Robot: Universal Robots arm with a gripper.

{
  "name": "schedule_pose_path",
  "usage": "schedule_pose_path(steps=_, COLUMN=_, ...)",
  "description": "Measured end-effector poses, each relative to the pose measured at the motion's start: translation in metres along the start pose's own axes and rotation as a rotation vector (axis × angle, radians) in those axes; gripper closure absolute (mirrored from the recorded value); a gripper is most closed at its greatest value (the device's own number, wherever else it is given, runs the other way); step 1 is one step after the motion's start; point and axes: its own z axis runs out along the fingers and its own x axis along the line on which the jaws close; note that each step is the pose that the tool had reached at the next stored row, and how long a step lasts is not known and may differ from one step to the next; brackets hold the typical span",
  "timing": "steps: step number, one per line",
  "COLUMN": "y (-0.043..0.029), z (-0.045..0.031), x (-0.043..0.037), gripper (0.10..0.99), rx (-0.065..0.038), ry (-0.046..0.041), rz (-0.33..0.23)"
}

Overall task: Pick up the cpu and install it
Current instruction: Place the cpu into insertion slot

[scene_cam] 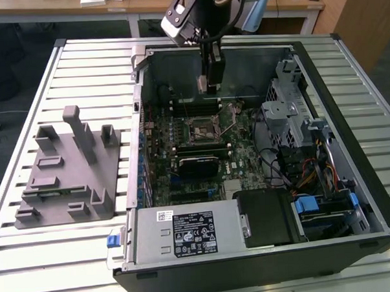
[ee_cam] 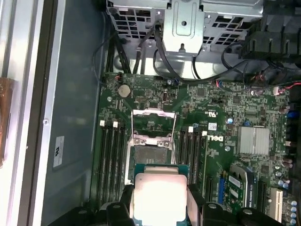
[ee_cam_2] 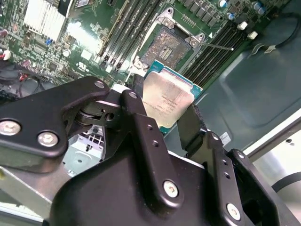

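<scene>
Exterior view: the pincer (scene_cam: 212,86) is pictured inside the open computer case (scene_cam: 352,197), which is laid on its side on the slatted tabletop (scene_cam: 81,67) so that the motherboard (scene_cam: 247,153) faces up. The pincer is held above the far part of the board, just beyond the bare socket (scene_cam: 199,128). A grey tray (scene_cam: 54,191) is seen on the exterior view's left, well apart from the case.

Second wrist view: the cpu (ee_cam_2: 167,101) is shown clamped by two opposite edges between the black fingers (ee_cam_2: 141,127), with its silver top uncovered. The chip is carried clear of the board, near the socket (ee_cam_2: 167,47), and is not yet seated.

First wrist view: the cpu (ee_cam: 159,195) is held flat over the board, apparently so that it can be set down squarely. The socket's retaining frame (ee_cam: 153,123) is seen swung open, and the contact bed is exposed. The chip is judged to be close to the socket (ee_cam: 153,153) but offset from it.
</scene>
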Motion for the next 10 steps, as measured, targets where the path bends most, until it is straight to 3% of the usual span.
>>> schedule_pose_path(steps=4, y=0.0, z=0.0032, x=0.0013, gripper=0.553, rx=-0.001, ry=-0.001, rz=0.024)
schedule_pose_path(steps=10, y=-0.0005, z=0.0136, x=0.0024, gripper=0.553, rx=-0.001, ry=-0.0013, rz=0.027)
